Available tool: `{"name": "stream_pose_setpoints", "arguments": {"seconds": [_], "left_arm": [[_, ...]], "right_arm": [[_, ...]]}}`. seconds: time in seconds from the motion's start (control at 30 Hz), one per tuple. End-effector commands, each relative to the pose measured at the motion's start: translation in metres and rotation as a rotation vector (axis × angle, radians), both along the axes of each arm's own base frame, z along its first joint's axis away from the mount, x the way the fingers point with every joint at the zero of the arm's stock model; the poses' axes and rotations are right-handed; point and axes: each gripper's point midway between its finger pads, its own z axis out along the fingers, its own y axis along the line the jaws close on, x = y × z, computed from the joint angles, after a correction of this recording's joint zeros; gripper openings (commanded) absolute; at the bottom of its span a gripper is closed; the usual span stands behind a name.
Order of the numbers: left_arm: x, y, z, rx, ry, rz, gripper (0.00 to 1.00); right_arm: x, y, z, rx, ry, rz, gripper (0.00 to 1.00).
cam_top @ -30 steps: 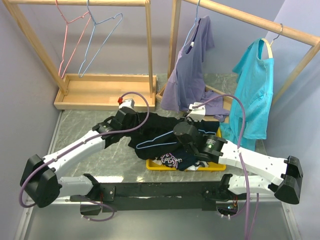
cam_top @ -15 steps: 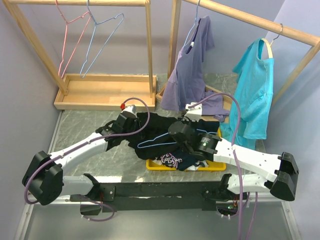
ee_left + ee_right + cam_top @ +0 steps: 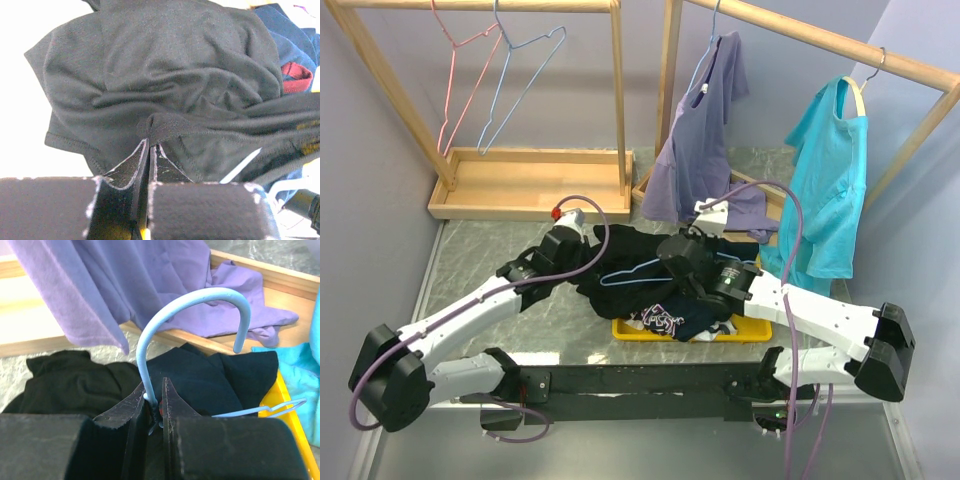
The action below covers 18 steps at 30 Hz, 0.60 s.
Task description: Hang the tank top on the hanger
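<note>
The black tank top (image 3: 638, 252) lies bunched partly over the yellow tray. The pale blue-grey hanger (image 3: 626, 274) lies partly in its folds, with one wire showing across the fabric. My left gripper (image 3: 594, 258) is shut on a fold of the tank top (image 3: 175, 75) at its left side, and a bit of hanger wire (image 3: 241, 167) shows beside it. My right gripper (image 3: 674, 258) is shut on the hanger's neck (image 3: 148, 385), just below the hook (image 3: 200, 296). Black fabric (image 3: 70, 382) lies under it.
A yellow tray (image 3: 745, 333) holds a dark printed garment (image 3: 665, 320). A lilac shirt (image 3: 700, 140) and a teal shirt (image 3: 830, 180) hang on the right rack. A pink hanger (image 3: 455, 90) and a blue hanger (image 3: 520, 80) hang on the left rack with its wooden base (image 3: 530, 185).
My right gripper has moved a little away with the hanger. My left arm has shifted slightly, its gripper closing on the tank top, and the fabric has bunched up more.
</note>
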Motion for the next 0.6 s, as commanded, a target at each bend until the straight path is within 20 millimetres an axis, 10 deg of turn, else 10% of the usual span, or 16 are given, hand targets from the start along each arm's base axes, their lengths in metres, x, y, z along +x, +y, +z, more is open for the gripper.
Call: {"name": "stream_pose_setpoints", "arguments": {"seconds": [0.0, 0.57], "left_arm": [[-0.006, 0.007, 0.008, 0.003, -0.02, -0.008, 0.03], [-0.017, 0.003, 0.083, -0.066, -0.116, -0.095, 0.06]], "right_arm": [[0.012, -0.008, 0.03, 0.032, -0.074, -0.084, 0.0], [0.022, -0.001, 0.041, -0.019, -0.097, -0.124, 0.0]]}}
